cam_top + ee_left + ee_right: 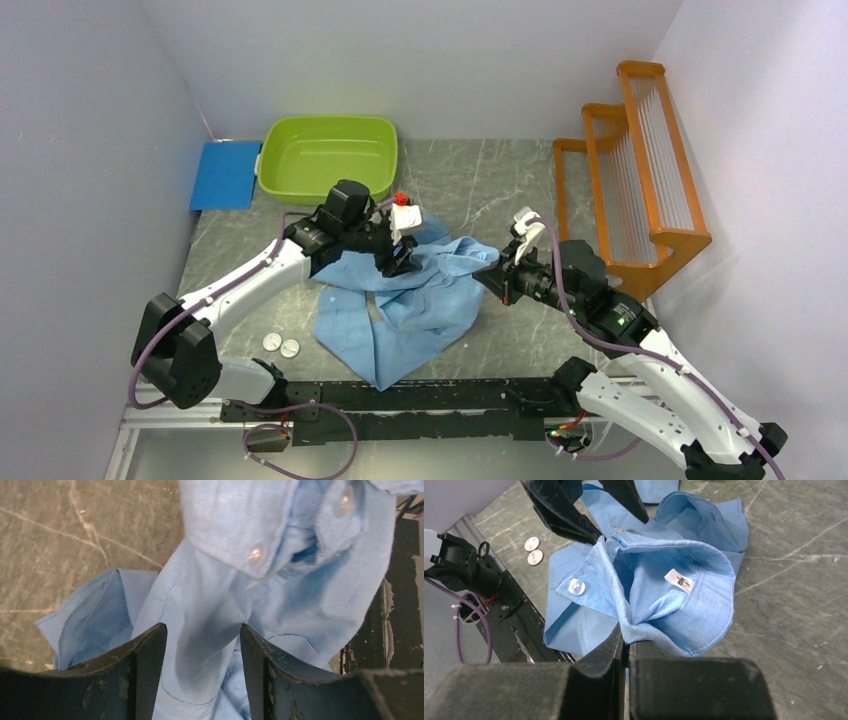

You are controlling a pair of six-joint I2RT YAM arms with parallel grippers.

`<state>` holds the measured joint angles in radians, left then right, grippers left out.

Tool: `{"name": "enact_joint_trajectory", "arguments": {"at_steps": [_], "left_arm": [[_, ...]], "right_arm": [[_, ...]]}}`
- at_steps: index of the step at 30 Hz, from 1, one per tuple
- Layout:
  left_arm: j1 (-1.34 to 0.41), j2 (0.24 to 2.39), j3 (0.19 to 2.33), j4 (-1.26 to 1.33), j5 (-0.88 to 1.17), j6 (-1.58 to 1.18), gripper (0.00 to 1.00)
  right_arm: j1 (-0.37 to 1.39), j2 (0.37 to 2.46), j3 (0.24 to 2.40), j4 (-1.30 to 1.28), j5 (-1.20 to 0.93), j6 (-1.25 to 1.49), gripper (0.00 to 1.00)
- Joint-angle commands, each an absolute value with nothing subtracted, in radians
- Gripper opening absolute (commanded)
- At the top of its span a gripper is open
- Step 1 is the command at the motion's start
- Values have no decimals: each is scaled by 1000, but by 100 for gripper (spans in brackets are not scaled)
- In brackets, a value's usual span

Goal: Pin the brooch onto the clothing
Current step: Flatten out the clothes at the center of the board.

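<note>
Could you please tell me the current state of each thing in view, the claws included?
Shirt, crumpled on the table, buttons undone at the collar.
Left claw, open, astride a shirt fold.
Right claw, shut on the shirt's collar.
Discs, two, lying flat on the table, apart from the shirt.
Tub, upright, empty.
Rack, upright, nothing on it.

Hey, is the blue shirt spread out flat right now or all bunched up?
Bunched up. The shirt lies in a rumpled heap on the table, its collar pinched and held up by the right gripper.
</note>
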<state>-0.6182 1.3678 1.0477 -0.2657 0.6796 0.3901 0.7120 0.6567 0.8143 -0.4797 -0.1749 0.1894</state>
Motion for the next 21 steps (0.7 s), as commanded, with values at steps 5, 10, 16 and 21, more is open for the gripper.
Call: {"name": "enact_joint_trajectory", "arguments": {"at_steps": [5, 10, 16, 21], "left_arm": [[-642, 1342, 1018, -226, 740, 428, 49], [-647, 1341, 1050, -267, 622, 436, 3], [-651, 1219, 1055, -236, 428, 385, 3], [-665, 1067, 1095, -222, 298, 365, 3]], "right_arm": [[710, 676, 903, -442, -194, 166, 0], [710, 696, 932, -449, -164, 163, 0], [710, 728, 1017, -482, -83, 165, 0], [711, 768, 1146, -488, -75, 140, 0]]}}
